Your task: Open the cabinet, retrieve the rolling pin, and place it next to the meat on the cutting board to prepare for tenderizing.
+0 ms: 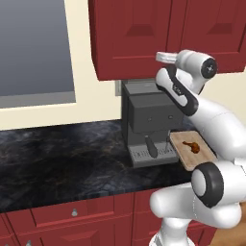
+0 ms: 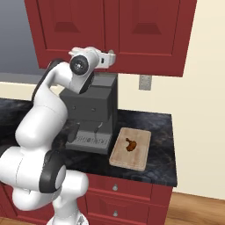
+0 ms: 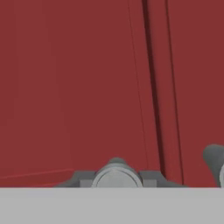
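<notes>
The dark-red cabinet (image 1: 129, 33) (image 2: 110, 26) hangs over the counter with both doors closed, and its door panel (image 3: 87, 87) is right in front of the hand. My gripper (image 1: 159, 57) (image 2: 113, 56) (image 3: 116, 181) is raised to the doors' lower edge, shut on a round silver knob (image 3: 116, 177); a dark finger (image 3: 81, 179) shows on each side of it. A second knob (image 3: 214, 162) sits just right of the door seam. The cutting board (image 1: 204, 156) (image 2: 138, 154) lies right of the coffee machine with the meat (image 1: 192, 145) (image 2: 130, 144) on it. The rolling pin is hidden.
A grey coffee machine (image 1: 149, 120) (image 2: 90, 110) stands under the cabinet on the dark stone counter (image 1: 62, 158) (image 2: 158, 132). Low red drawers (image 1: 72, 211) run below. A window (image 1: 33, 48) is at the left, a wall outlet (image 2: 145, 82) at the right.
</notes>
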